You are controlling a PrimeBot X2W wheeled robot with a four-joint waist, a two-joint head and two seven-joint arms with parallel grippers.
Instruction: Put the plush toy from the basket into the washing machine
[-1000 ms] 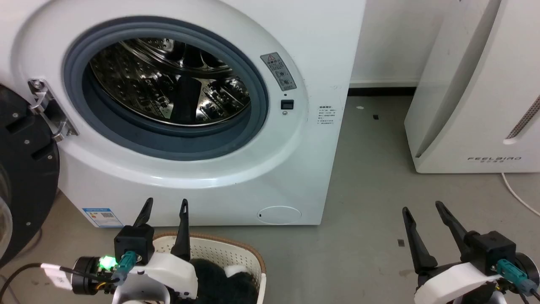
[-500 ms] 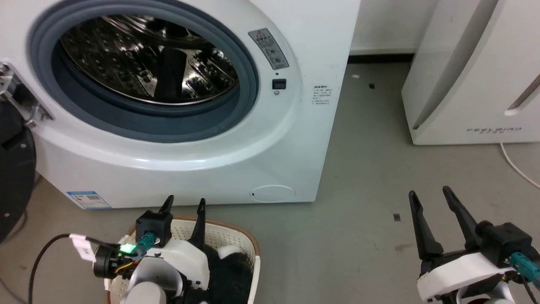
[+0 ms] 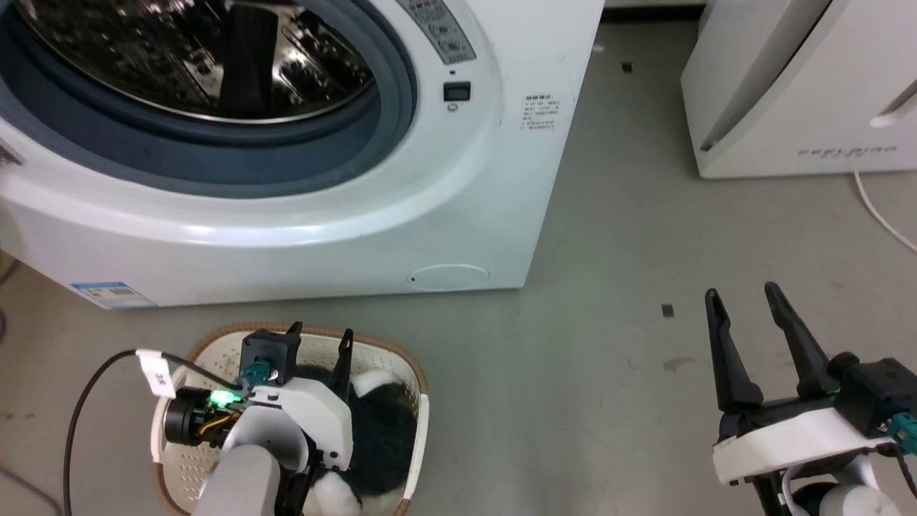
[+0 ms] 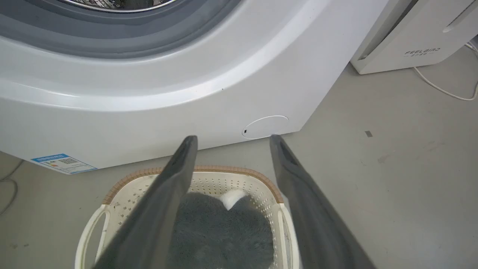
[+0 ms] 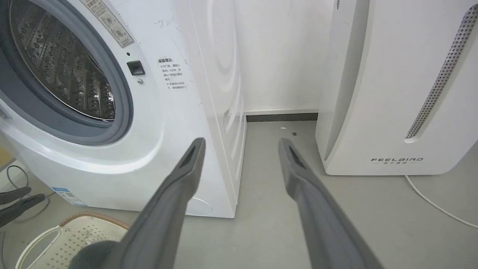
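The cream basket (image 3: pixel 419 401) with its brown rim stands on the floor in front of the washing machine (image 3: pixel 301 236), whose grey-gasketed opening (image 3: pixel 215 154) is uncovered. The black and white plush toy (image 3: pixel 390 430) lies inside the basket. My left gripper (image 3: pixel 321 331) hovers open just above the basket, fingertips over its far rim, not touching the toy. In the left wrist view the open left gripper (image 4: pixel 233 137) frames the plush toy (image 4: pixel 220 231) and the basket (image 4: pixel 123 183). My right gripper (image 3: pixel 741 291) stands open over bare floor at the lower right, holding nothing.
The white FEELBIRD appliance (image 3: pixel 802 86) stands at the back right with a white cable (image 3: pixel 877 208) trailing on the floor. Grey floor (image 3: pixel 609 322) lies between the washer and the right gripper. A black cable (image 3: pixel 79 423) loops left of the basket.
The head camera has tilted down, so the washer slid up in view. My left gripper has dropped lower and drawn back over the basket. The right gripper stays open.
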